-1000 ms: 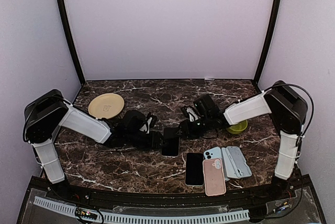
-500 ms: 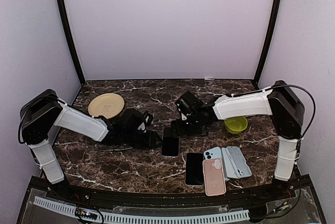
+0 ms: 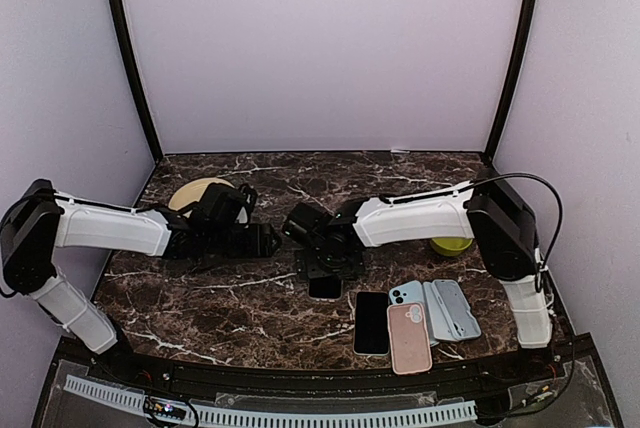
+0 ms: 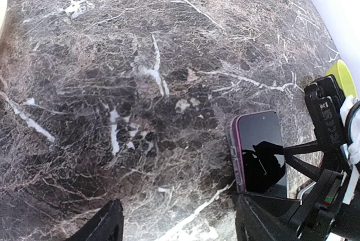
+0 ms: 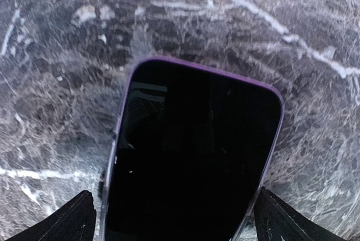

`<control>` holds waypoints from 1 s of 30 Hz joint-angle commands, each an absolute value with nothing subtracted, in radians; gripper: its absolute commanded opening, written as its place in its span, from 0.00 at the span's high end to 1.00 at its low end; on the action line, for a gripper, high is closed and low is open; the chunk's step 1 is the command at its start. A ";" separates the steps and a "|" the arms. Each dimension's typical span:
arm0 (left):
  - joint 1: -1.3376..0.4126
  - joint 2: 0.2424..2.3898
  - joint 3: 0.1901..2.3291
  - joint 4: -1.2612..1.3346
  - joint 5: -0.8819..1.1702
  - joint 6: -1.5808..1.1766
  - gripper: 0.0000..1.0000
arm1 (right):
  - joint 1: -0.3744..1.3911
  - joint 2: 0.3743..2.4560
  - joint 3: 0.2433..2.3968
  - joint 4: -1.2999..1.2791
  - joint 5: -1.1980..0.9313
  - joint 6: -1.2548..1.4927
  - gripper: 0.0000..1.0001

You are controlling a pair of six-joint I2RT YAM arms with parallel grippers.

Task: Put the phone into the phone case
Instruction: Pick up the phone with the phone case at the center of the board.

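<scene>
Right gripper: sits low over the phone at the centre of the marble table. In the right wrist view its two fingers stand wide apart at the lower corners of the frame, one on each side of the phone. A strip of marble shows between the left finger and the phone's edge, but the right finger is up against the phone's right edge; nothing is clamped.

Phone: lies flat, dark screen up, with a purple rim around its edge. I cannot tell whether that rim is a case or the body.

Left gripper: left of centre, well apart from the phone. In the left wrist view its fingers are spread at the bottom edge, with only bare marble between them. It holds nothing.

Lower right of the overhead view, near the phone: a black phone, a pink case, a light blue item and grey cases, lying side by side.

A yellow plate lies partly under the left arm. A green bowl shows behind the right arm.
</scene>
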State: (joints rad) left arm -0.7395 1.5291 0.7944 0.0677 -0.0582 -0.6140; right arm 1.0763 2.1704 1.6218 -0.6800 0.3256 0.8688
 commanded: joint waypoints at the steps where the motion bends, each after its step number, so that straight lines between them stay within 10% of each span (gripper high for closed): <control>1: -0.734 1.493 0.755 0.029 -0.076 -0.594 0.30 | 1.095 2.198 1.656 -0.751 0.355 0.912 0.01; 10: -0.732 1.456 0.750 0.028 -0.079 -0.569 0.30 | 1.100 2.209 1.583 -0.756 0.360 0.922 0.07; 30: -0.724 1.395 0.734 0.087 0.008 -0.527 0.30 | 1.112 1.993 1.417 -0.456 0.372 0.718 0.55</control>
